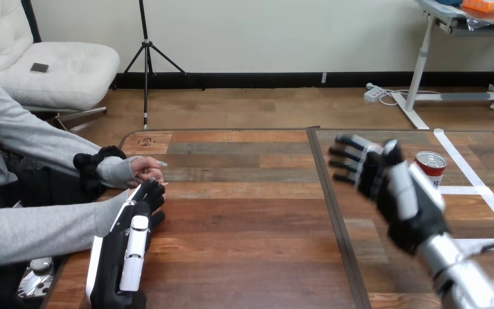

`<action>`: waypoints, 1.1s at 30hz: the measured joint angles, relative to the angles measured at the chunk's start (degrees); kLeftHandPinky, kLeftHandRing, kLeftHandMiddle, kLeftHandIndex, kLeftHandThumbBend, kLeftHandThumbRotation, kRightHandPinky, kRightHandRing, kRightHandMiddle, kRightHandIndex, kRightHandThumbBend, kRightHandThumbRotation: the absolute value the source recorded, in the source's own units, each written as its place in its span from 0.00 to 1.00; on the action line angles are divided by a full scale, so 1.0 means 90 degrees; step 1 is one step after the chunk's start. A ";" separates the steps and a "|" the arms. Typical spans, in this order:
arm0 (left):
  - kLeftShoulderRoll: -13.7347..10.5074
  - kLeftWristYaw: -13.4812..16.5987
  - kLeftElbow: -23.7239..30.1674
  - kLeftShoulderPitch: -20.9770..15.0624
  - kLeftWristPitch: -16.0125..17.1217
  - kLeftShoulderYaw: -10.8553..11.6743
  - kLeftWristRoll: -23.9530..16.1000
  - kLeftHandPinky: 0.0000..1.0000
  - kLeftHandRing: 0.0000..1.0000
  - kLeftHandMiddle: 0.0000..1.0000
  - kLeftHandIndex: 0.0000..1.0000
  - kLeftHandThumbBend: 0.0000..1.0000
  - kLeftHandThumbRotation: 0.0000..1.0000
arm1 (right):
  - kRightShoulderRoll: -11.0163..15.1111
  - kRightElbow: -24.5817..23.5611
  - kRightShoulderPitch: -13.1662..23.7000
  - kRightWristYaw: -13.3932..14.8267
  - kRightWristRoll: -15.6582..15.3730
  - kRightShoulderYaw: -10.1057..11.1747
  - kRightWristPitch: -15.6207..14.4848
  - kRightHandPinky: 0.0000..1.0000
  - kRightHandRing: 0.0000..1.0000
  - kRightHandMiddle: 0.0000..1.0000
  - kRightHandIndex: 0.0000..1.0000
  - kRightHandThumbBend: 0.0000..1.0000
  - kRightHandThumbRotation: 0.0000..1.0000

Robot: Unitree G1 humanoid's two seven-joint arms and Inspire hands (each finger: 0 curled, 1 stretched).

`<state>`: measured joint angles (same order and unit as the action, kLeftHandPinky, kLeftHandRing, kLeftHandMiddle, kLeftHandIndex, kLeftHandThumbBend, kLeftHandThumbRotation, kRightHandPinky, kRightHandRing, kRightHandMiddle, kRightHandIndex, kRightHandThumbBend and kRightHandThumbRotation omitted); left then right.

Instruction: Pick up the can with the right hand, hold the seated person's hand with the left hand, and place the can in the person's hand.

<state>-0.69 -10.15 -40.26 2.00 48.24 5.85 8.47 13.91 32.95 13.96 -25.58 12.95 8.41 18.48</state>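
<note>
— Where do we have our right hand point(386, 183)?

— We hold it raised over the right half of the counter point(244, 238), fingers straight and spread wide, gripping nothing. The can point(431, 167) stands upright just beside it, on its right, partly hidden by the hand.

— And our left hand point(128, 248)?

— We keep it low at the near left edge, thumb side up, fingers loosely extended toward the far side and holding nothing. Its fingertips reach the person's hand point(146, 168), which is held over the counter's left edge; we cannot tell whether they touch.

— The surface?

— Wooden planks, a dark seam point(334, 212) running near to far, white tape lines point(473, 177) around the can.
</note>
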 measured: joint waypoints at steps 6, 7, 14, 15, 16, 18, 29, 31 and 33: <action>-0.0005 0.0021 0.0000 0.0000 0.0022 -0.0004 -0.0038 0.77 0.87 0.85 0.84 0.45 0.89 | 0.0176 0.0000 0.0338 0.0062 0.0021 0.0124 -0.0018 0.84 0.84 0.83 0.84 0.90 1.00; -0.0006 0.0023 0.0000 0.0000 0.0027 -0.0005 -0.0041 0.77 0.87 0.85 0.84 0.45 0.89 | 0.0199 0.0000 0.0388 0.0075 0.0022 0.0143 -0.0021 0.84 0.84 0.83 0.85 0.89 1.00; -0.0007 -0.0006 0.0000 0.0000 0.0035 -0.0007 -0.0019 0.83 0.88 0.86 0.84 0.45 0.88 | 0.0317 0.0003 0.0784 0.0211 0.0014 0.0268 -0.0025 0.85 0.86 0.84 0.86 0.88 1.00; -0.0008 -0.0013 0.0000 0.0000 0.0039 -0.0006 -0.0019 0.83 0.88 0.86 0.84 0.45 0.88 | 0.0332 0.0005 0.0848 0.0244 0.0008 0.0289 -0.0024 0.85 0.86 0.85 0.86 0.88 1.00; -0.0008 -0.0020 0.0000 0.0000 0.0045 -0.0007 -0.0016 0.84 0.88 0.85 0.84 0.45 0.88 | 0.0343 0.0013 0.0896 0.0269 -0.0005 0.0301 -0.0018 0.85 0.87 0.85 0.86 0.88 1.00; -0.0008 -0.0041 0.0000 0.0000 0.0067 -0.0007 -0.0011 0.85 0.88 0.86 0.84 0.45 0.89 | 0.0384 0.0055 0.1013 0.0324 -0.0048 0.0320 0.0008 0.86 0.87 0.85 0.86 0.88 1.00; -0.0017 -0.0141 -0.0006 0.0000 0.0178 -0.0001 0.0003 0.89 0.90 0.86 0.84 0.50 0.89 | 0.0567 0.0511 0.1585 0.0588 -0.0327 0.0377 0.0207 0.91 0.89 0.88 0.88 0.92 1.00; -0.0022 -0.0139 -0.0010 -0.0001 0.0201 -0.0001 -0.0006 0.88 0.89 0.86 0.84 0.49 0.90 | 0.0599 0.0603 0.1661 0.0599 -0.0341 0.0384 0.0233 0.91 0.89 0.88 0.88 0.93 1.00; -0.0029 -0.0135 -0.0024 -0.0001 0.0246 0.0000 -0.0018 0.87 0.89 0.86 0.84 0.49 0.90 | 0.0642 0.0697 0.1737 0.0603 -0.0372 0.0385 0.0239 0.92 0.90 0.89 0.89 0.93 0.99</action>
<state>-0.94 -11.37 -40.48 2.00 50.45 5.85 8.30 19.68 39.22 29.59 -20.16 9.60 11.87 20.64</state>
